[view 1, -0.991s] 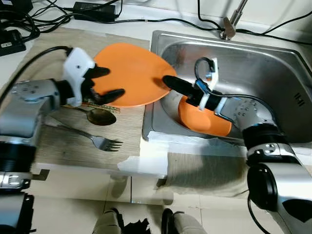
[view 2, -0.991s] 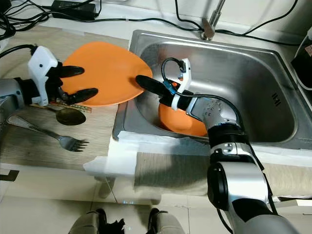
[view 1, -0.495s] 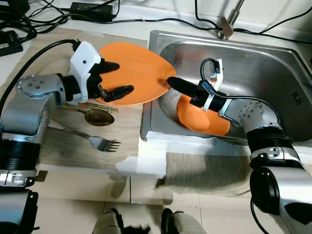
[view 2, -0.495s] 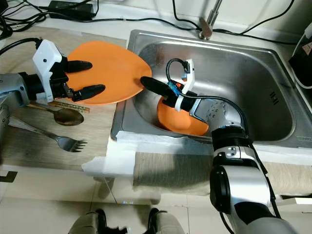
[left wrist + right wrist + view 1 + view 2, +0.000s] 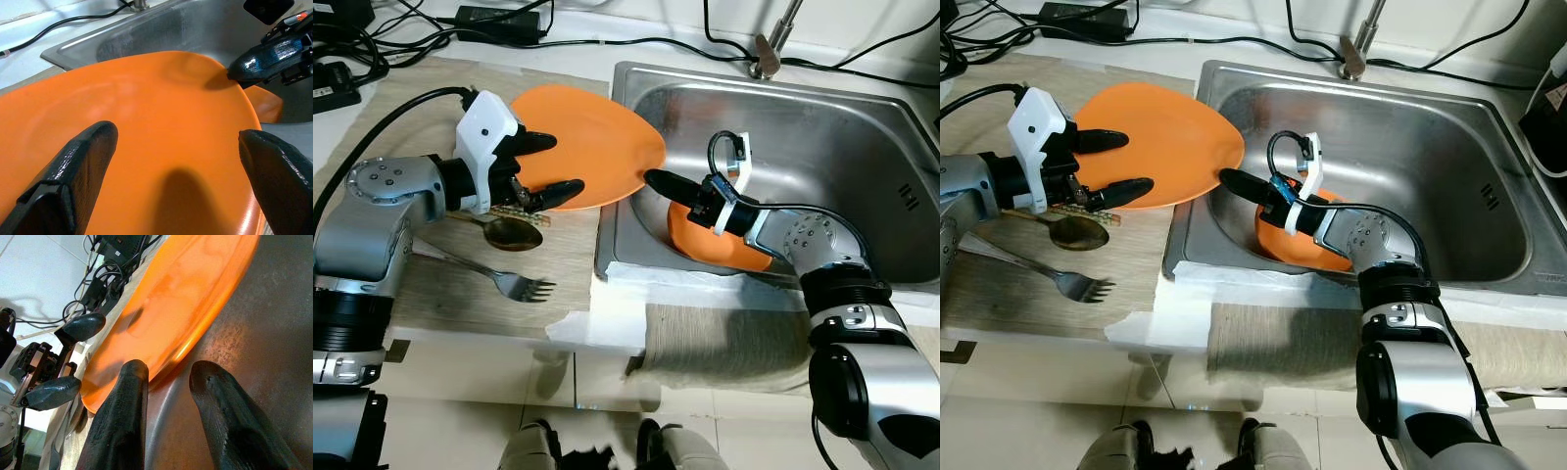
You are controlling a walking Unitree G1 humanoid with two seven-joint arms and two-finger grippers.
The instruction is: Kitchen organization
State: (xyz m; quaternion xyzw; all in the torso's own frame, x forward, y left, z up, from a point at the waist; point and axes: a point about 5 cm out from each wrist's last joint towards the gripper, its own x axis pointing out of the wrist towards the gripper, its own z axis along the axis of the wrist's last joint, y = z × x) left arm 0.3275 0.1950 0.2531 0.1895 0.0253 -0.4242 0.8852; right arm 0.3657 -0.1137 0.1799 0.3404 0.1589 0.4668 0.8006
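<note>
A large orange plate (image 5: 597, 137) lies on the counter mat with its rim hanging over the sink's left wall. My left gripper (image 5: 548, 164) is open, its two fingers (image 5: 83, 161) spread wide just above the plate's near left part. My right gripper (image 5: 651, 177) reaches out of the sink toward the plate's overhanging rim (image 5: 186, 298); it is open, with nothing between its fingers, and its tips sit just over the edge of that rim. A second orange dish (image 5: 724, 245) leans in the sink under the right wrist, partly hidden by it.
The steel sink (image 5: 862, 127) has a faucet (image 5: 773, 44) at the back. A spoon (image 5: 509, 233) and a fork (image 5: 499, 279) lie on the mat in front of the plate. Cables and a power brick (image 5: 499, 20) run along the back. A cloth (image 5: 724, 338) drapes the front edge.
My right gripper has shifted slightly toward the front and is still at the plate's rim. My left gripper, which slid further over the plate a second ago, has barely moved since.
</note>
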